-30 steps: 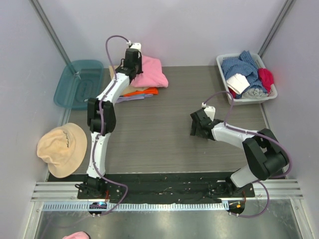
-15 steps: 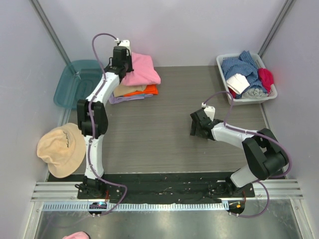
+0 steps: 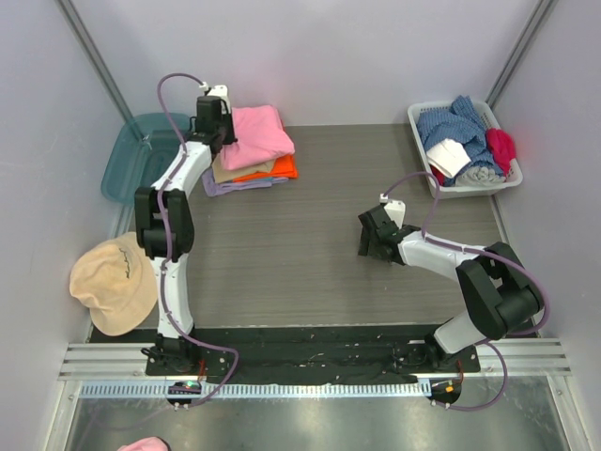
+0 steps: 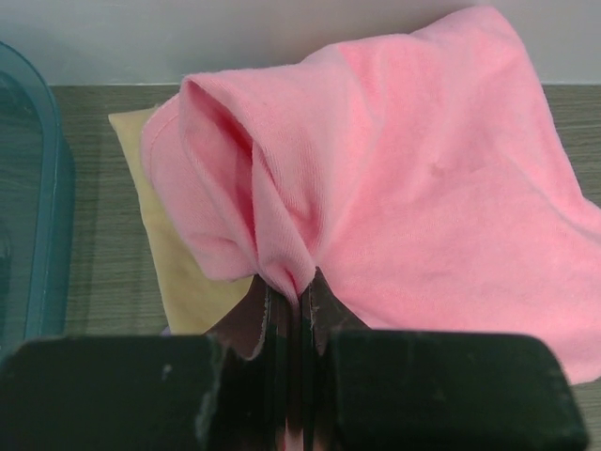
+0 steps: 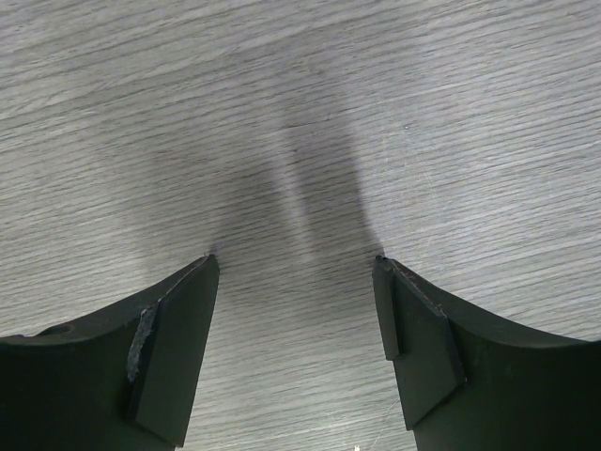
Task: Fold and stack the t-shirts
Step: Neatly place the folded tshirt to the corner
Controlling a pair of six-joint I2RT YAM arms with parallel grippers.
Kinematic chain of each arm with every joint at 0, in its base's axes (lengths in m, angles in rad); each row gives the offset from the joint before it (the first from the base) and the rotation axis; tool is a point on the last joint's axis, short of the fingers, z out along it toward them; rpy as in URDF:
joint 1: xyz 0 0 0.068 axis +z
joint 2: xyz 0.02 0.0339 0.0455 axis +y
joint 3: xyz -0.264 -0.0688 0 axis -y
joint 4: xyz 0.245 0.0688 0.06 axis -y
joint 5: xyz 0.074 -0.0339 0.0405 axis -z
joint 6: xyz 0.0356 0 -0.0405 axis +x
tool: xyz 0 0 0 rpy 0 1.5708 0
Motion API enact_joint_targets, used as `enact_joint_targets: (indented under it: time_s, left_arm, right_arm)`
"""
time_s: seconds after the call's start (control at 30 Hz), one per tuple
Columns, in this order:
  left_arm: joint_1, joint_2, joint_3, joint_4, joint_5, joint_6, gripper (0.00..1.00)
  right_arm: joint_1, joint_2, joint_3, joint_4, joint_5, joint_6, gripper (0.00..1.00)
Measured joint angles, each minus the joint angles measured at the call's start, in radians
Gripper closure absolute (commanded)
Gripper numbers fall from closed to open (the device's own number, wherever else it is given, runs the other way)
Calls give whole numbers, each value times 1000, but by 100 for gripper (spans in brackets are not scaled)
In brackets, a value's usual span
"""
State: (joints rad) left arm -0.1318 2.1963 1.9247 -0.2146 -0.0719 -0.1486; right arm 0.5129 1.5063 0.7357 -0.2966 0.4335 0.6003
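**Top view.** The left claw [image 3: 221, 134], closed on a bunched edge of the pink t-shirt [image 3: 258, 130], has travelled leftward along the upper part of the frame. The pink t-shirt has shifted left with it. Its right edge, which earlier overhung the stack, now lies about level with the right edge of the orange t-shirt [image 3: 277, 170]. The left arm [image 3: 155, 211] has swung toward the left of the frame, uncovering more of the tan t-shirt [image 3: 228, 170] and lilac t-shirt [image 3: 223, 187].
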Motion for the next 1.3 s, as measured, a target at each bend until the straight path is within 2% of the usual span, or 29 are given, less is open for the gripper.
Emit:
enact_joint_targets:
  time_s: [0.3,0.7,1.1,1.13,1.2,1.23,1.27,1.3]
  left_arm:
    - [26,0,0,18,43,-1,100]
    - [121,0,-51,46,116,-28,100]
    - [98,37,-35,53,171,-53,99]
    - [93,46,-32,53,171,-52,97]
    - [86,57,-31,53,168,-51,87]
    - [83,61,-31,53,164,-49,80]
    - [80,64,-31,53,158,-47,66]
    - [79,66,-31,53,153,-42,58]
  right_arm:
    - [0,2,0,3,0,0,25]
    - [0,12,5,14,0,0,25]
    - [0,13,7,16,0,0,25]
    - [0,13,7,16,1,0,24]
    - [0,13,7,16,1,0,24]
    - [0,13,7,15,1,0,24]
    - [0,13,7,16,0,0,24]
    - [0,13,7,16,1,0,24]
